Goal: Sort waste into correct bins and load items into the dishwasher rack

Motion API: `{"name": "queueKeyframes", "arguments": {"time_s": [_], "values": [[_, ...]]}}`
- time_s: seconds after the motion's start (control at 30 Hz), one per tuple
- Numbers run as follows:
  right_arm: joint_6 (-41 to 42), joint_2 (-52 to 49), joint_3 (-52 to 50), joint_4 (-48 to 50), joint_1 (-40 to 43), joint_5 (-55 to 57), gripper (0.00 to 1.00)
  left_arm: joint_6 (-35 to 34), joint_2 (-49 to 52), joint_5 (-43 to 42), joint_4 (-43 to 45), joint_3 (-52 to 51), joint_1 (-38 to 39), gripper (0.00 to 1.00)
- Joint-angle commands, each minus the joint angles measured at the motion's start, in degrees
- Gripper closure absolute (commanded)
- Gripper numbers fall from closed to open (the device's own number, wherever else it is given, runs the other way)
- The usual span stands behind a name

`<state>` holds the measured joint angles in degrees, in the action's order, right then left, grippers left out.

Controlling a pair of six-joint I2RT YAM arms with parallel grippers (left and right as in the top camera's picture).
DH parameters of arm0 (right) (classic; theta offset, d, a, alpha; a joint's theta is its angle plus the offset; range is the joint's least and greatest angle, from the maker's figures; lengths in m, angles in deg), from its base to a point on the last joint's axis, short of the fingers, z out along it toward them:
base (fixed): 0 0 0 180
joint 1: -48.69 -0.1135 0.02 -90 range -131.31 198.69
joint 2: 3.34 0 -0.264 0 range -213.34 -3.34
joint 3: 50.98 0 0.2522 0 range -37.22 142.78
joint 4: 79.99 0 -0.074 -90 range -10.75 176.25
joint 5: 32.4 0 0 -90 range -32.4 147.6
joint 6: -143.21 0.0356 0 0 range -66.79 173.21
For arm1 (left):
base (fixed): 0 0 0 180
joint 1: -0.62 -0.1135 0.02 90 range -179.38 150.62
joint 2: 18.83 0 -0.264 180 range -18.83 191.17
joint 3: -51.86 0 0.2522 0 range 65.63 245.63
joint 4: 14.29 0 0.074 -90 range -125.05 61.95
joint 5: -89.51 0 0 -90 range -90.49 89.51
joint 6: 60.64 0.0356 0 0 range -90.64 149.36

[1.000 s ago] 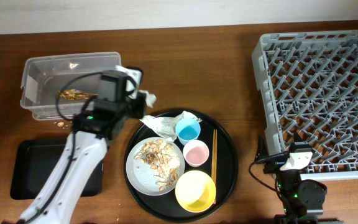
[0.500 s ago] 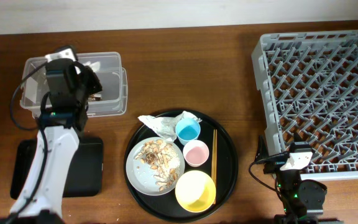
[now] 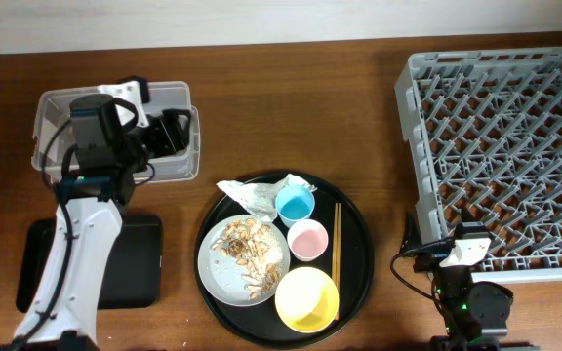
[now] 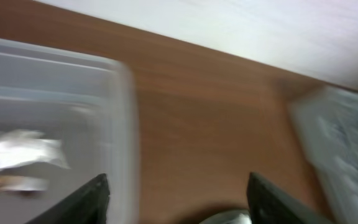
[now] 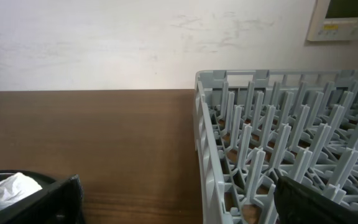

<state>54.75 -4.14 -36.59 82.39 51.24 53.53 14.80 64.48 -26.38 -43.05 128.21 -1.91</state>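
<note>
One large square light-grey plastic dishwasher rack [image 3: 501, 136] is set at the right of the wooden table [image 3: 359, 97]. The right gripper [image 5: 179, 202] is seen near the rack's front left corner, its jaws spread wide and empty. One large round black tray [image 3: 357, 234] is placed centrally. One clear rectangular plastic tub [image 3: 176, 96] is overhung by the left gripper [image 4: 185, 196], whose fingers are parted with nothing clamped. One shallow black rectangular tray [image 3: 37, 263] is set just in front of the tub. On the round tray are carried one grey round plate [image 3: 218, 273], one yellow bowl [image 3: 306, 298], one small light-blue cup [image 3: 295, 204], one small pink cup [image 3: 307, 239] and one pair of thin wooden chopsticks [image 3: 336, 249]. One crumpled white paper napkin [image 3: 257, 193] is also carried there, well apart from both grippers. Brown and beige food scraps [image 3: 252, 255] are strewn on the plate.
</note>
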Motion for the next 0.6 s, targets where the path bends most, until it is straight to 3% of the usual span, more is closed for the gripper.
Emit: {"name": "queueKeyframes", "arguments": {"time_s": [0.0,0.2,0.37,0.43,0.5,0.57], "values": [[0.17,0.44,-0.31,-0.28,0.11,0.24,0.01,2.67,-1.31,-13.25,-6.34,0.57,3.02,0.58],[0.17,0.44,-0.31,-0.28,0.11,0.24,0.01,2.62,-1.31,-1.18,-19.39,0.5,10.69,0.58],[0.17,0.44,-0.31,-0.28,0.11,0.24,0.01,2.64,-1.14,-1.2,-21.53,0.42,15.28,0.58],[0.17,0.44,-0.31,-0.28,0.11,0.24,0.01,2.43,-0.76,-1.07,-21.46,0.39,16.63,0.62],[0.17,0.44,-0.31,-0.28,0.11,0.24,0.01,-2.71,-0.37,3.87,-21.64,0.39,17.46,0.76],[0.17,0.44,-0.31,-0.28,0.11,0.24,0.02,-12.59,0.22,14.56,-22.82,0.37,18.08,0.75]]}}
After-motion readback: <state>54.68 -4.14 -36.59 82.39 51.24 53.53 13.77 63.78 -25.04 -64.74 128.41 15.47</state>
